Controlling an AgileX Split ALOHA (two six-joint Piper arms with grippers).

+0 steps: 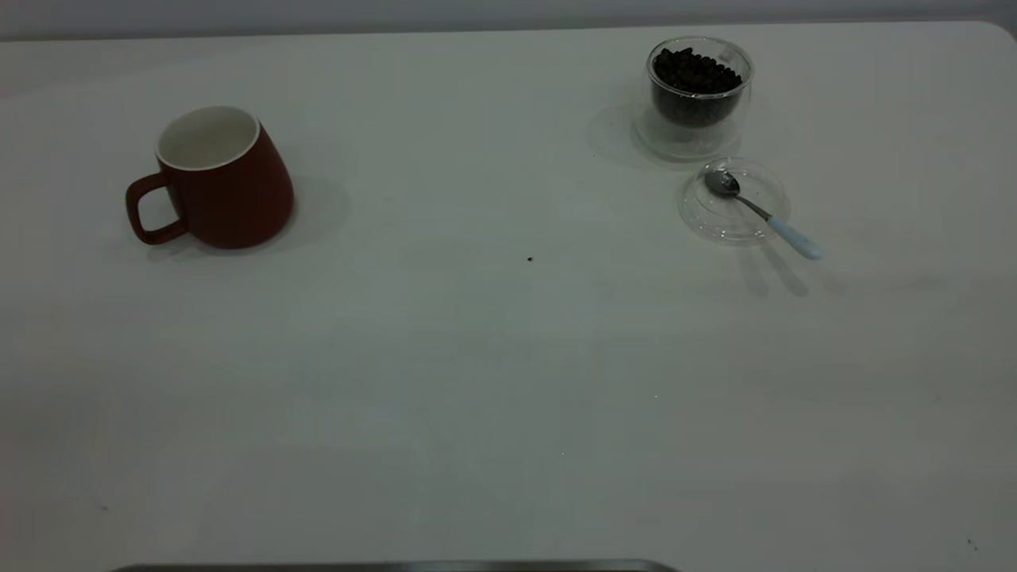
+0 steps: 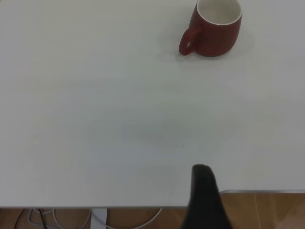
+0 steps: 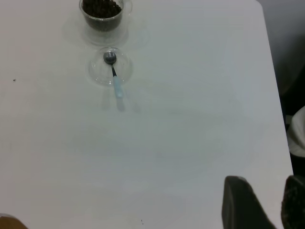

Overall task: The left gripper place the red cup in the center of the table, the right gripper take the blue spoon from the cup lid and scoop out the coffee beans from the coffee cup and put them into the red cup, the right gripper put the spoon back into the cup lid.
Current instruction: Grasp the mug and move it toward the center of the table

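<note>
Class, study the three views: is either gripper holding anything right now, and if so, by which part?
Nothing is held. The red cup stands alone on the table, and the blue spoon rests on the cup lid. Both grippers are far from these objects.

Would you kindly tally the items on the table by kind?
Cups: 2, the red cup and the glass coffee cup holding beans.
Lids: 1, the clear cup lid.
Spoons: 1, the blue spoon.
Total: 4.
</note>
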